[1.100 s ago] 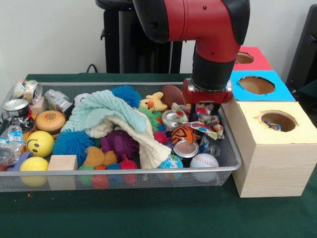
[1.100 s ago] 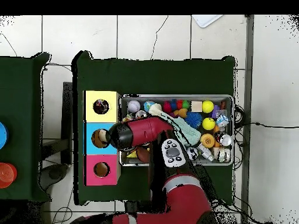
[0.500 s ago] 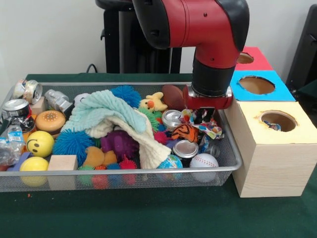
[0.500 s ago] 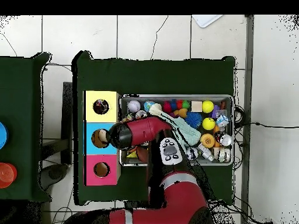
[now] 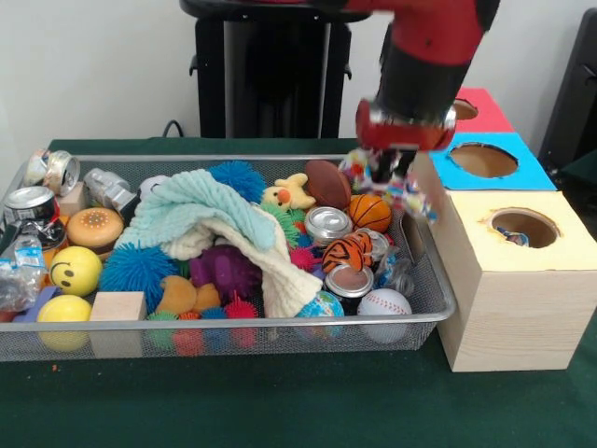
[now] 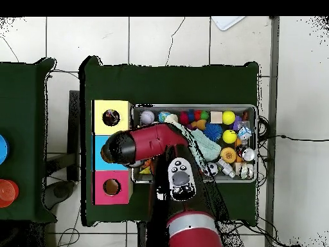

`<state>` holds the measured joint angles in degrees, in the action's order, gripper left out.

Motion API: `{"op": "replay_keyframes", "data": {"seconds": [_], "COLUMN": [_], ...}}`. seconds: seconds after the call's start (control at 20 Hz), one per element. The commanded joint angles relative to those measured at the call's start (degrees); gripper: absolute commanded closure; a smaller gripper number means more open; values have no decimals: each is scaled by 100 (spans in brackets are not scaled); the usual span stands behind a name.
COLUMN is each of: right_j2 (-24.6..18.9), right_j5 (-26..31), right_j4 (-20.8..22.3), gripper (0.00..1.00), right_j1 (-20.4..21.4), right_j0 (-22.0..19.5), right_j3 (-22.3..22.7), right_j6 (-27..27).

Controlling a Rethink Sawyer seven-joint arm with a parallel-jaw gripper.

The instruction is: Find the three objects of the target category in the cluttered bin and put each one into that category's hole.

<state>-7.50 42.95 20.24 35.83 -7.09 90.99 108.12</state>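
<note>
My gripper (image 5: 392, 171) hangs above the bin's right end, shut on a multicoloured patterned cloth (image 5: 417, 198) that dangles from it beside the boxes. It is clear of the clutter, level with the blue box (image 5: 539, 177). The yellow-topped wooden box (image 5: 522, 280) is closest to the camera, with something small showing in its hole (image 5: 523, 227). A red box (image 5: 487, 118) stands behind the blue one. In the overhead view the arm's end (image 6: 122, 146) covers the blue box (image 6: 99, 154), and the gripper is hidden under it.
The wire bin (image 5: 280, 324) holds a teal towel (image 5: 201, 210), a cream cloth (image 5: 270, 266), cans (image 5: 326, 224), a basketball (image 5: 370, 212), a striped toy (image 5: 347, 250), a baseball (image 5: 383, 303), spiky balls and yellow balls. The boxes butt against the bin's right side.
The gripper has risen out of the bin with the patterned cloth. A small basketball that it covered now shows.
</note>
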Motion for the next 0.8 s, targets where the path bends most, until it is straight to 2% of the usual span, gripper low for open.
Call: {"op": "replay_keyframes", "data": {"seconds": [0.05, 0.3, 0.5, 0.8], "right_j2": [30, -152, -379, -512], "right_j5": [1872, 2273, 2152, 2293], "right_j4": [-303, -328, -476, -690], "gripper": [100, 100, 100, 100], "right_j1": [1178, 1186, 899, 196], "right_j0": [144, 129, 127, 378], "right_j3": [11, -346, -760, -1936], "right_j6": [-47, 26, 174, 539]}}
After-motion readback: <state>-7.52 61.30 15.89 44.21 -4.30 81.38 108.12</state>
